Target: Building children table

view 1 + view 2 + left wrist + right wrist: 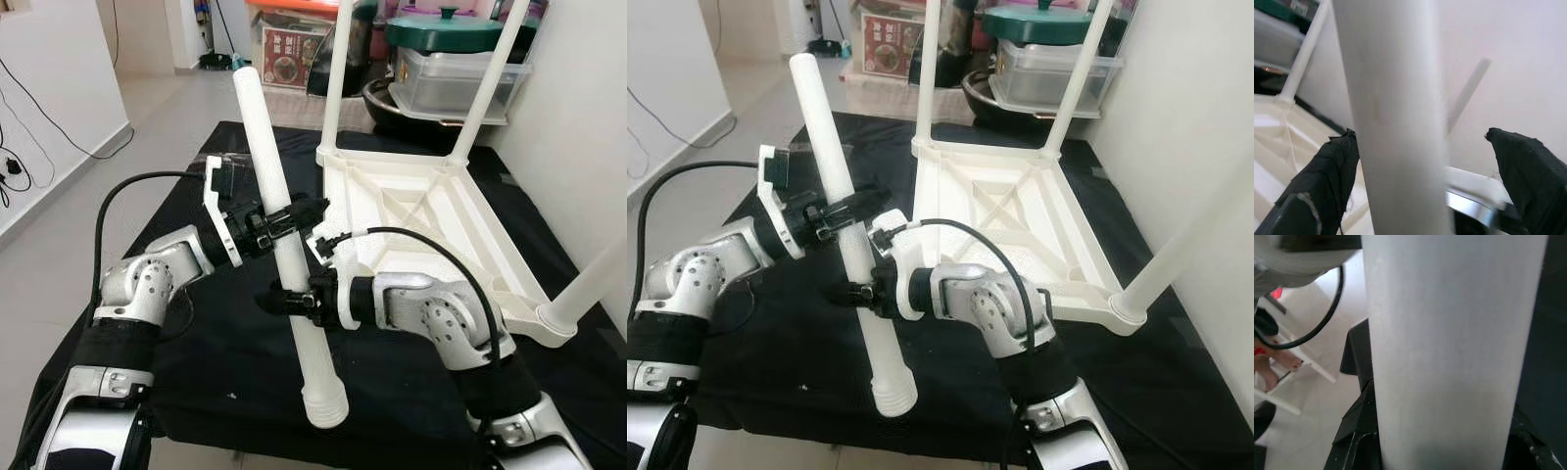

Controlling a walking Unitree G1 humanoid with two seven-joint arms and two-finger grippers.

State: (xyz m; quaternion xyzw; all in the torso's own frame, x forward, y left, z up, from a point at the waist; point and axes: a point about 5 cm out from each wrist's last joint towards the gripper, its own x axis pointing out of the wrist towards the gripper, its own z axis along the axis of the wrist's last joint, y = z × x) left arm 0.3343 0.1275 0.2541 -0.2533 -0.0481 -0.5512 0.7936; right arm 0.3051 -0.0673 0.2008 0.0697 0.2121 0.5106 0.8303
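Assembly looks most of the way done: the white tabletop (421, 211) lies upside down on the black cloth-covered surface (211, 338), and three legs already stand in its corners, two at the far side (338, 73) (487, 83) and one at the near right corner (588, 289). The fourth leg (284, 230) is not yet fitted; it is held in the air over the cloth, just left of the tabletop, tilted with its ribbed socket end (325, 406) lowest and nearest the robot. The left gripper (294, 213) sits around the leg at mid-length, though the left wrist view shows a clear gap on one side of the shaft, so it seems loosely closed at best. The right gripper (289, 299) is clenched on the leg lower down, its fingers (1354, 431) tight against the shaft. By my reading, what remains is to carry this leg to the near left corner (323, 250), seat its end there and fix it. Boxes and a lidded green pot (446, 29) stand beyond the table.
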